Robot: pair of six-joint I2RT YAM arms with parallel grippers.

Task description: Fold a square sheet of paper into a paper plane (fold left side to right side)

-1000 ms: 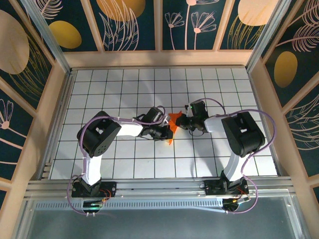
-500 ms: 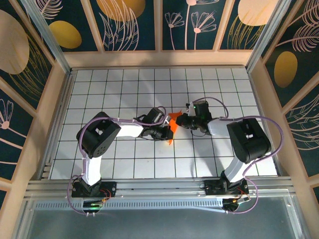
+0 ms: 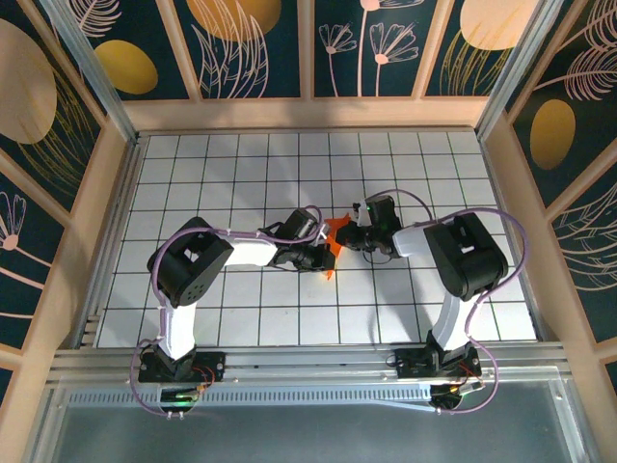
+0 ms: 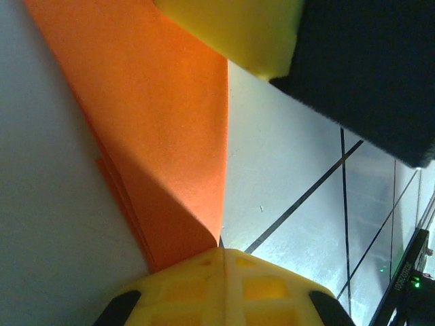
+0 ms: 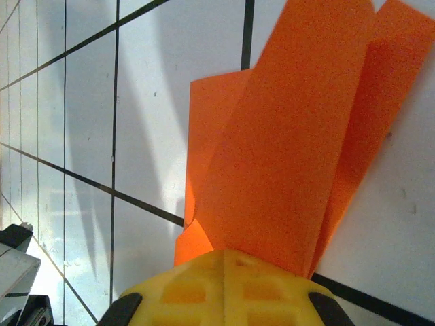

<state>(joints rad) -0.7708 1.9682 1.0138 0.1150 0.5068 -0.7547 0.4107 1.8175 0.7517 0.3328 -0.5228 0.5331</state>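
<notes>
The square sheet of paper (image 3: 335,235) is a creased bright orange wedge lying on the white grid table between my two grippers. My left gripper (image 3: 326,256) is shut, its yellow tips on the paper's near end. In the left wrist view the paper (image 4: 156,122) runs from the upper left down to the closed left gripper (image 4: 223,255), with the right gripper's yellow finger (image 4: 238,27) pressing at the top. My right gripper (image 3: 353,234) is shut too. In the right wrist view layered flaps of the paper (image 5: 292,156) fan out above the closed right gripper (image 5: 224,257), partly raised off the table.
The white gridded table (image 3: 241,164) is fenced on three sides by tall wood-framed walls (image 3: 308,114) with dark panels. Both arm bases stand on the metal rail (image 3: 308,362) at the near edge. Open grid lies behind and beside the grippers.
The right arm's elbow swung out to the right and came back, and its gripper shifted slightly at the paper. The left arm and the paper have barely moved.
</notes>
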